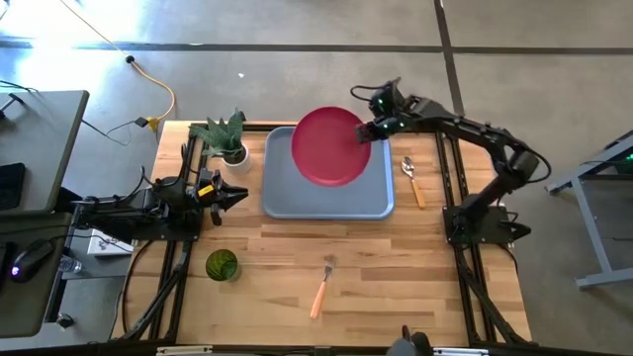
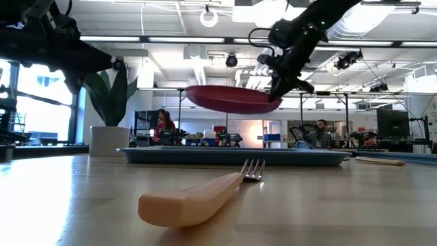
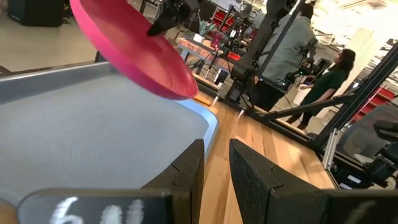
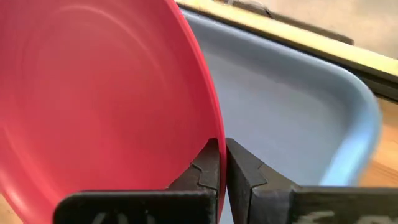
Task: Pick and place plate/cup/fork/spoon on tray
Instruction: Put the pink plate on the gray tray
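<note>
Pinching the round smooth plate (image 1: 331,146), right fingers (image 4: 211,163) hold it above the rimmed tray (image 1: 282,198).

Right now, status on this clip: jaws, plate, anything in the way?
Right gripper shut on plate rim, plate held above tray. Left gripper waiting beside tray, jaws slightly apart. Tray bare beneath.
</note>
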Tool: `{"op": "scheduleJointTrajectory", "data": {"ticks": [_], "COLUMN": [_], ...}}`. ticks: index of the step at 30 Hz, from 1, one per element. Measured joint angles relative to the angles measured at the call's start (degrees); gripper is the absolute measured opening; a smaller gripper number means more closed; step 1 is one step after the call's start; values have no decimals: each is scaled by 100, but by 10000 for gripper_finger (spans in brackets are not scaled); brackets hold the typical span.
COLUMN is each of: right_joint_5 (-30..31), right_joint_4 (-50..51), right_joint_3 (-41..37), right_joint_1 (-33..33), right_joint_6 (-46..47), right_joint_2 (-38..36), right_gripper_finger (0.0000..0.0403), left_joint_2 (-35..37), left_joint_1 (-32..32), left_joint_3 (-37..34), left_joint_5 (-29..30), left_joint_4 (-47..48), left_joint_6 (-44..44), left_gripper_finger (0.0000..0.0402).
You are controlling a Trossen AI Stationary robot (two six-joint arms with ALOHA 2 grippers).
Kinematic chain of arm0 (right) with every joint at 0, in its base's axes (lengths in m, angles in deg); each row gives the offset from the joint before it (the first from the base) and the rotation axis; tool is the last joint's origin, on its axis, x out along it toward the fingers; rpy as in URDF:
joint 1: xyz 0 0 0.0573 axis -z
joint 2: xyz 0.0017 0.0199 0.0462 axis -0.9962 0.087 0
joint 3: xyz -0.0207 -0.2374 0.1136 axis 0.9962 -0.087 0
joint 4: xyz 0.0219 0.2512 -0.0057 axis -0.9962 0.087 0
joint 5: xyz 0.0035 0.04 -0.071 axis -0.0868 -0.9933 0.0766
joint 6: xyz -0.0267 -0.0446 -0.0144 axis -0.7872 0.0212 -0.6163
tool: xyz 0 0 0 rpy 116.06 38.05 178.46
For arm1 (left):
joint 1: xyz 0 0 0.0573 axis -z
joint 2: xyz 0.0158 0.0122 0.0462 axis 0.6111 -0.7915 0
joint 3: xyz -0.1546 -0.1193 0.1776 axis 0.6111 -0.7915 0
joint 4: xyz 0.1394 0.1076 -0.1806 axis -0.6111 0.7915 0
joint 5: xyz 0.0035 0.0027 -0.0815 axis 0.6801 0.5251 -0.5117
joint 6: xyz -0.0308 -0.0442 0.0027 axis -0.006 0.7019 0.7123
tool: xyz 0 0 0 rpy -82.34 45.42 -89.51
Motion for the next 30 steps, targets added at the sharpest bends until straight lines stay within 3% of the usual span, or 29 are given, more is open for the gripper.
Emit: {"op": "scheduleJointTrajectory", "data": {"ticks": [4,12,30], "right_joint_5": [-115,-652,-544], "right_joint_4": [484,397,210], "right_joint_3": [208,208,212], "right_joint_1": [-8,-36,-68], "right_joint_6": [-325,-400,-229], "right_joint_2": [446,1199,1909], "right_gripper_finger": [0,0,0], "left_joint_2": [1,1,1], "left_joint_1": [0,0,0], "left_joint_3": [-1,-1,-1], "left_joint_5": [0,0,13], "left_joint_4": [-1,0,1], "left_joint_6": [0,52,52], "left_gripper_finger": [65,65,65]}}
